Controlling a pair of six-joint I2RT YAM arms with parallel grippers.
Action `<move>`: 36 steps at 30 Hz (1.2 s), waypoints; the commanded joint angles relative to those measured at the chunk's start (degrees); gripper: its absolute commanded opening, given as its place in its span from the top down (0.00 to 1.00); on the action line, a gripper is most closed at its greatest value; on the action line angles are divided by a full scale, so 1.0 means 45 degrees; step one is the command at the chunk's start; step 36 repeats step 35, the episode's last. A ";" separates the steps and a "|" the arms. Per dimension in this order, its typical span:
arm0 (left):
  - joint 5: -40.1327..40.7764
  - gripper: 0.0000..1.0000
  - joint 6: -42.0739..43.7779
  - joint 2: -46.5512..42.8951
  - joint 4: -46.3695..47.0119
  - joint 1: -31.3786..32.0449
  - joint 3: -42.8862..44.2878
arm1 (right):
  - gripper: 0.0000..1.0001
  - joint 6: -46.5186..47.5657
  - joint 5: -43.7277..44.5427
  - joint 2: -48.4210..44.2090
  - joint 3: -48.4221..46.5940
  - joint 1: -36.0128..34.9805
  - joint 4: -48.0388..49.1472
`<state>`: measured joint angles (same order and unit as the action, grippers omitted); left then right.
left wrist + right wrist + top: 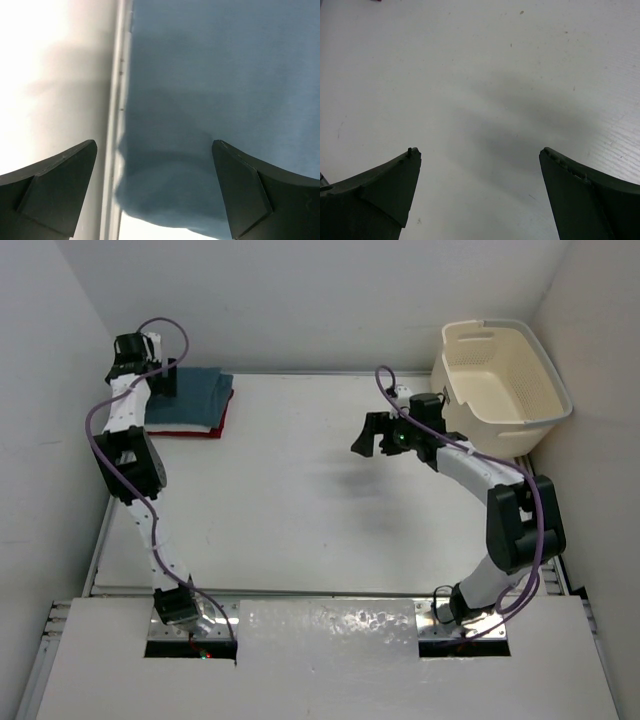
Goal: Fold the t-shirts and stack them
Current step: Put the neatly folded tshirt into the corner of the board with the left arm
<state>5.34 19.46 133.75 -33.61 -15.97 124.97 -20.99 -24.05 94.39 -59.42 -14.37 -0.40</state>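
Teal t-shirt (203,398) at ten o'clock: soft, light, limp; pinch at folded edge advised. Left end effector (154,145) wide, empty; right end effector (480,150) likewise.

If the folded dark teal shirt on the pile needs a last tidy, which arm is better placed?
Probably the left. The left hand, open, hangs directly over the dark teal cloth shirt at the far left corner; the right hand, also open, is above bare white table, away from it.

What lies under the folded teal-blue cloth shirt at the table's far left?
A thin white cloth edge shows, then a deep red cloth edge lowest. The rest of both is covered, so their folds cannot be seen.
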 commanded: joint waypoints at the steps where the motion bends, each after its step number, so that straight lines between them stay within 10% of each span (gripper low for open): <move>1: 0.0337 0.00 -0.0555 -0.0679 0.0378 -0.0241 0.1134 | 0.01 0.0056 -0.0046 -0.0272 -0.0780 0.0029 0.0129; 9: -0.0972 0.00 -0.3656 -0.4112 -0.0227 -0.0202 0.1101 | 0.01 -0.0100 0.1240 -0.1657 -0.0995 0.0029 -0.1450; 14: -0.0821 0.00 -0.7290 -0.8837 0.1018 0.0381 -0.5687 | 0.01 -0.0295 0.4323 -0.3314 0.0135 0.0030 -0.3210; 18: 0.2520 0.00 -0.8347 -1.1964 0.1745 0.4147 -1.0361 | 0.01 -0.1057 0.5654 -0.4567 0.1715 0.0049 -0.3639; 24: 0.1041 0.00 -1.1239 -1.5131 0.3640 0.5169 -1.5753 | 0.01 -0.1135 0.7591 -0.6110 0.3375 0.0049 -0.4402; 36: 0.2192 0.00 -1.0986 -1.6090 0.2956 0.5189 -1.6149 | 0.01 -0.1605 0.7689 -0.7284 0.4669 0.0049 -0.3328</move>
